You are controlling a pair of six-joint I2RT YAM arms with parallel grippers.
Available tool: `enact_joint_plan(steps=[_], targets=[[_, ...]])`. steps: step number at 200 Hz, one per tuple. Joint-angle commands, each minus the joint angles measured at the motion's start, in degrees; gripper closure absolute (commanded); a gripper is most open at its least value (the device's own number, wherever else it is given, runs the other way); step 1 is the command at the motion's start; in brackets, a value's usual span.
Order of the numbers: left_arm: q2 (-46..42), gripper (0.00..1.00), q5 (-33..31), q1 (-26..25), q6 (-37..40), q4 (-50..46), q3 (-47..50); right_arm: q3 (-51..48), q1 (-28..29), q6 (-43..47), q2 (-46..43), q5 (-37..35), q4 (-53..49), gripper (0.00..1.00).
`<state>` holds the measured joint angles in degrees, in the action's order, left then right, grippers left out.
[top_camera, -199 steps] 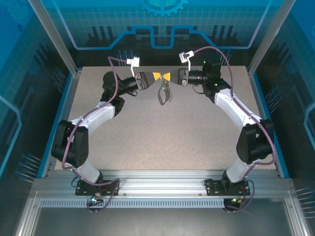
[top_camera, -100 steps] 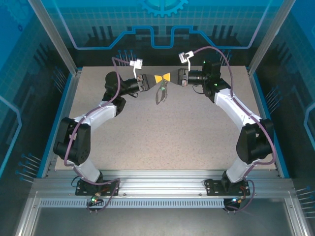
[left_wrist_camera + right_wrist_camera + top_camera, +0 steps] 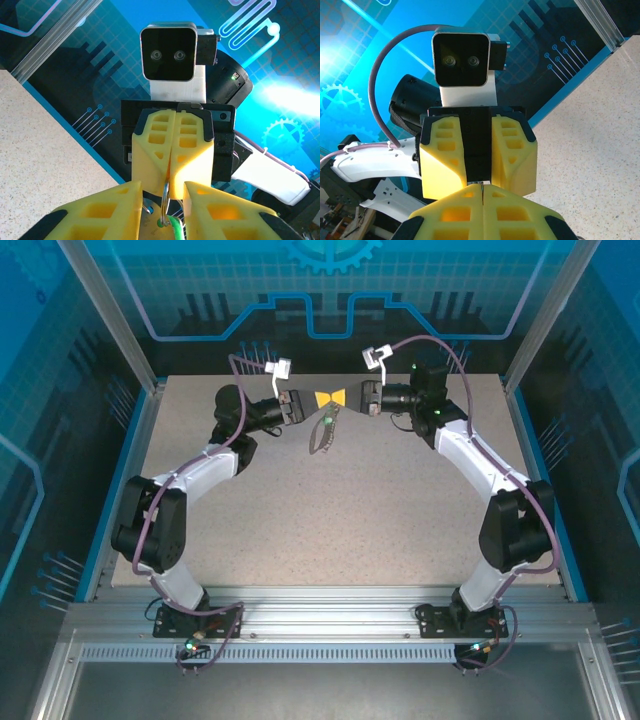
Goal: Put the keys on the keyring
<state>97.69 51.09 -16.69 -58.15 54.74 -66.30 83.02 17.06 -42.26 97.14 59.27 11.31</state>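
My right gripper (image 3: pixel 338 397) is shut on the keyring, pinching a thin silvery ring (image 3: pixel 166 191) at its fingertips (image 3: pixel 169 177). The rest of the keyring (image 3: pixel 322 436), dark with a short chain, dangles below over the table. My left gripper (image 3: pixel 321 400) faces the right one tip to tip. Its yellow fingers (image 3: pixel 107 210) stand apart on either side of the ring, not touching it. A bright green piece (image 3: pixel 175 227), the key's head as far as I can tell, hangs from the ring between my left fingers. In the right wrist view the right gripper (image 3: pixel 482 189) is pressed shut.
Both grippers are raised over the far middle of the speckled table (image 3: pixel 330 520). The blue back wall (image 3: pixel 330 300) stands close behind them. The side frame posts (image 3: pixel 520 350) rise at the table's far corners.
My left gripper barely moved, and its jaws narrowed around the ring. The dangling keyring swung a little left. The right arm held still.
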Motion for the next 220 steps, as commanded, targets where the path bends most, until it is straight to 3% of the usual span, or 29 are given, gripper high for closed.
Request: enact_joint_plan(steps=[1, 88, 166, 208, 220], targets=[[0.8, 0.72, 1.1, -0.4, 0.3, 2.1, -2.0, 2.1, -0.3, 1.3, 0.7, 2.0, -0.8, 1.00], [1.0, 0.78, 2.1, -1.6, 1.0, 2.0, -1.9, 2.6, -0.4, 1.7, 0.8, 1.6, -1.8, 1.00], [0.3, 1.00, 3.7, -2.4, 1.0, 3.7, -1.1, 2.9, -0.4, 1.6, 1.2, 0.8, -2.0, 1.00], [-0.1, 1.00, 3.2, -2.8, 1.2, 4.5, -0.4, 3.2, -0.4, 0.2, 1.3, 0.3, -1.1, 1.00], [-0.5, 1.00, 2.0, -2.8, 1.2, 5.2, 0.2, 3.0, -0.5, -0.4, 1.1, 0.0, -0.8, 0.89]])
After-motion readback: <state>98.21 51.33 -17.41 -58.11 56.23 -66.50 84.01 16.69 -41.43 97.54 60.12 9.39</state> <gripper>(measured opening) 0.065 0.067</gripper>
